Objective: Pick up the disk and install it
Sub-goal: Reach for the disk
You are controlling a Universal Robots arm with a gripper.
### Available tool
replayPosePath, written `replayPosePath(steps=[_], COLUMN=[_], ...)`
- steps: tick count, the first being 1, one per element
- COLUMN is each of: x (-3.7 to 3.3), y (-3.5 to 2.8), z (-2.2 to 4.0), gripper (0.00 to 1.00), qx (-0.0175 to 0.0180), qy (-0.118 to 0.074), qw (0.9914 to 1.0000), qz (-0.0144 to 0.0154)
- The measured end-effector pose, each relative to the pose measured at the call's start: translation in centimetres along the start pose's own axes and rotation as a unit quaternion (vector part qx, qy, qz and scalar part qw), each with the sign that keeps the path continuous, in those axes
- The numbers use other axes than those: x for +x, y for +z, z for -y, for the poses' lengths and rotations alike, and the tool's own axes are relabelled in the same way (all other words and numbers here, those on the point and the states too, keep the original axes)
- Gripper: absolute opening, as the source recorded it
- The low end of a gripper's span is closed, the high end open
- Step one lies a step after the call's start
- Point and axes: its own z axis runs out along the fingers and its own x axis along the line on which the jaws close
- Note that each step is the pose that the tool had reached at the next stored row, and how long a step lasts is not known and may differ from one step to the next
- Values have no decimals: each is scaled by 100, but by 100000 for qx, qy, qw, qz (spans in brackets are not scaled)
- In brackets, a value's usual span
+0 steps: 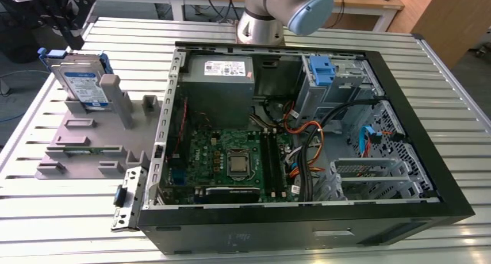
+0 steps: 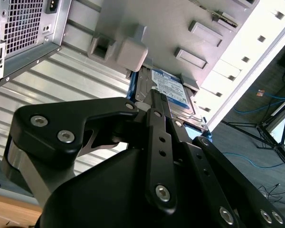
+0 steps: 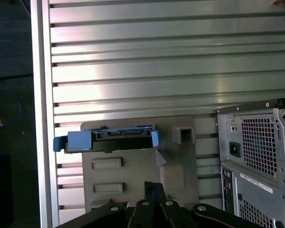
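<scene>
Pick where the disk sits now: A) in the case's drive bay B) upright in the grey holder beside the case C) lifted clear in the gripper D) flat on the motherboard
B: in the exterior view the disk stands on edge in the grey holder, outside the open case, on that view's left.

Exterior view high over the case (image 1: 307,232); both wrist views above the disk (image 3: 118,138) (image 2: 173,90).
</scene>
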Motion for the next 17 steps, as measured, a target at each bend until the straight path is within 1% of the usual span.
replayPosePath(steps=[4,9,14,17], x=[6,51,54,56], y=[1,7,8,20], z=[-1,1,1,0], gripper=[11,11,11,11], qx=[2,-3,2,-1], qy=[6,9,8,7], qw=[100000,100000,100000,100000], qz=[-3,5,-3,0])
